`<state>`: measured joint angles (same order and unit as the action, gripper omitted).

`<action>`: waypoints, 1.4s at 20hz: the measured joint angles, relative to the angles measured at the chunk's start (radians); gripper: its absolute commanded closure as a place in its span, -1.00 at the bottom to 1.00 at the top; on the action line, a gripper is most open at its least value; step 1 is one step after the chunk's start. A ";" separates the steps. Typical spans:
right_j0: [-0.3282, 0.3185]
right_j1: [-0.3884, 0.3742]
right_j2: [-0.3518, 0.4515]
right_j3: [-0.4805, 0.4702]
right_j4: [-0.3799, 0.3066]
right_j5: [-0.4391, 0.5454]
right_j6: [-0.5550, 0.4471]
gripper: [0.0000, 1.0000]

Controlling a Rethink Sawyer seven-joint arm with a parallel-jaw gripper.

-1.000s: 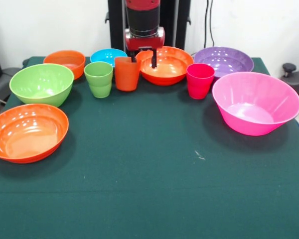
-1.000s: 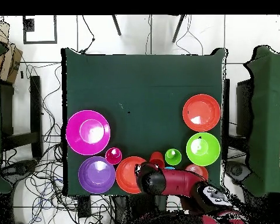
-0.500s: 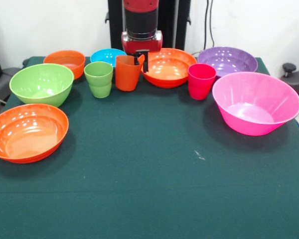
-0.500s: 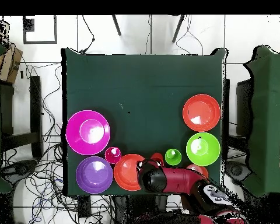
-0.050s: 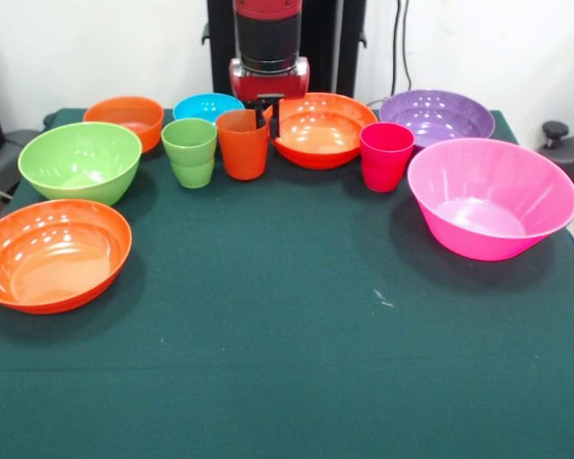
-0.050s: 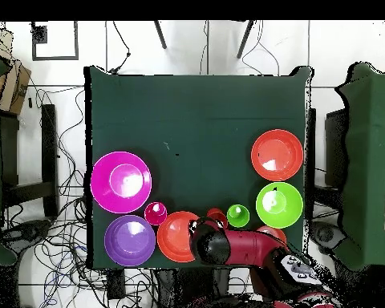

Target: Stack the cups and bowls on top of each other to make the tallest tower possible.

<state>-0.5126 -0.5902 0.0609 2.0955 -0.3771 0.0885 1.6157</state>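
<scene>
My gripper (image 5: 267, 115) hangs at the back of the table, its fingers close together on the right rim of the orange cup (image 5: 241, 145), which stands upright. Left of that is the green cup (image 5: 189, 151), and the magenta-red cup (image 5: 385, 155) stands to the right. Just behind the gripper sits a wide orange bowl (image 5: 323, 126). Other bowls ring the table: blue (image 5: 207, 105), small orange (image 5: 124, 117), green (image 5: 79, 160), wide orange (image 5: 53, 253), purple (image 5: 430, 115) and large pink (image 5: 493, 196). In the overhead view my arm (image 6: 228, 247) covers the gripper.
The green tablecloth (image 5: 297, 335) stretches from the row of cups to the front edge. From above, cables and chair legs lie on the floor around the table (image 6: 196, 112).
The fingers have closed from wide open onto the orange cup's rim. The cup tipped half a second ago and stands upright again. The wide orange bowl behind shifted slightly.
</scene>
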 measured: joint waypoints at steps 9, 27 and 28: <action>0.008 -0.055 0.013 -0.001 0.000 0.000 0.000 1.00; 0.081 0.001 0.028 -0.116 0.002 0.000 0.000 1.00; 0.084 0.003 0.030 -0.125 0.002 0.000 0.000 1.00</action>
<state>-0.4289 -0.5873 0.0906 1.9707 -0.3753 0.0887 1.6157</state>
